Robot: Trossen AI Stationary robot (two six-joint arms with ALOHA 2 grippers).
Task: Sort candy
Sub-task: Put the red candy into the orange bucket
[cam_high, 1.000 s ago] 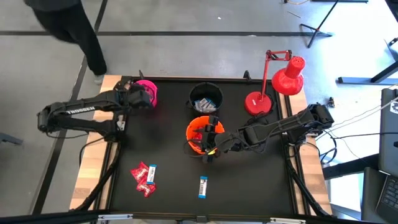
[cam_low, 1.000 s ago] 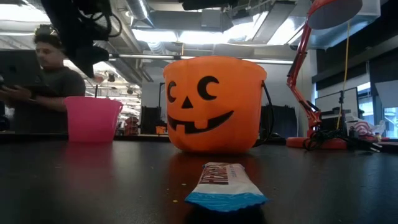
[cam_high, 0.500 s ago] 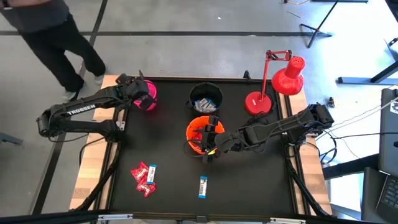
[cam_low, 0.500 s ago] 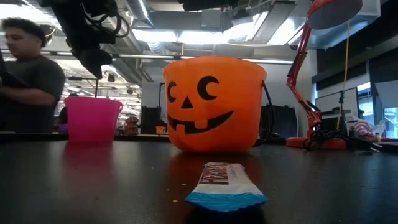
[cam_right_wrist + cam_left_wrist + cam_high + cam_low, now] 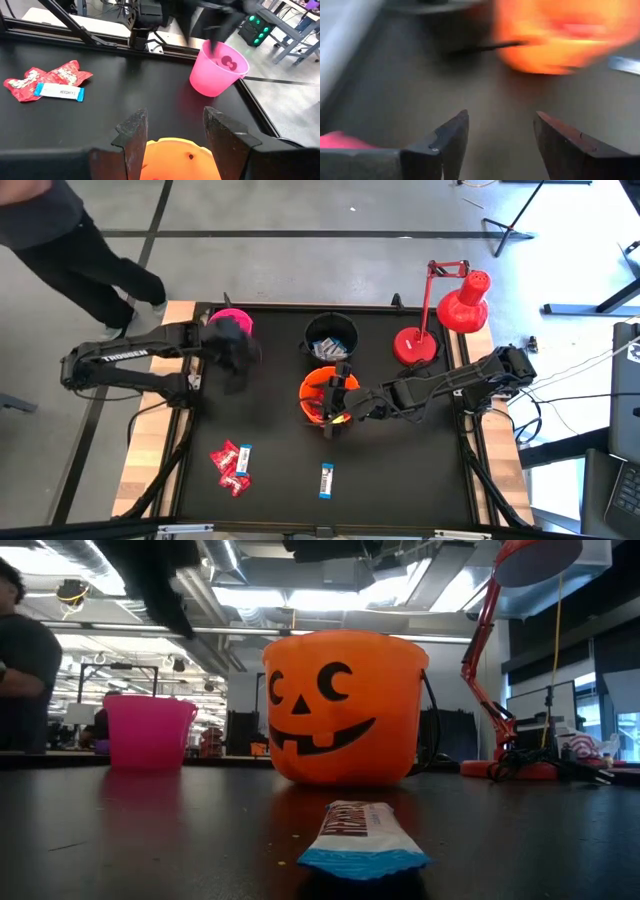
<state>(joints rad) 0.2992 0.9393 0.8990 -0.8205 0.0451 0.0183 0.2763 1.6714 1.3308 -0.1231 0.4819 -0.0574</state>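
Left gripper [image 5: 232,350] beside the pink bucket [image 5: 226,317], fingers spread wide and empty; right gripper [image 5: 172,131] likewise spread and empty, hanging over the orange bucket [image 5: 322,395]. Loose candy well apart from both: a cluster of red packets [image 5: 230,465] with a blue-and-white bar toward the table's front edge, nearer the left gripper. Single blue-and-white bar [image 5: 326,479] lying lengthwise front to back, just in front of the orange bucket, probably closer to the right gripper.

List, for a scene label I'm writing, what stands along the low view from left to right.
Person's dark sleeve → pink plastic bucket → orange pumpkin-face bucket → red desk lamp. The blue-and-white wrapped candy bar lies in front of the orange bucket.
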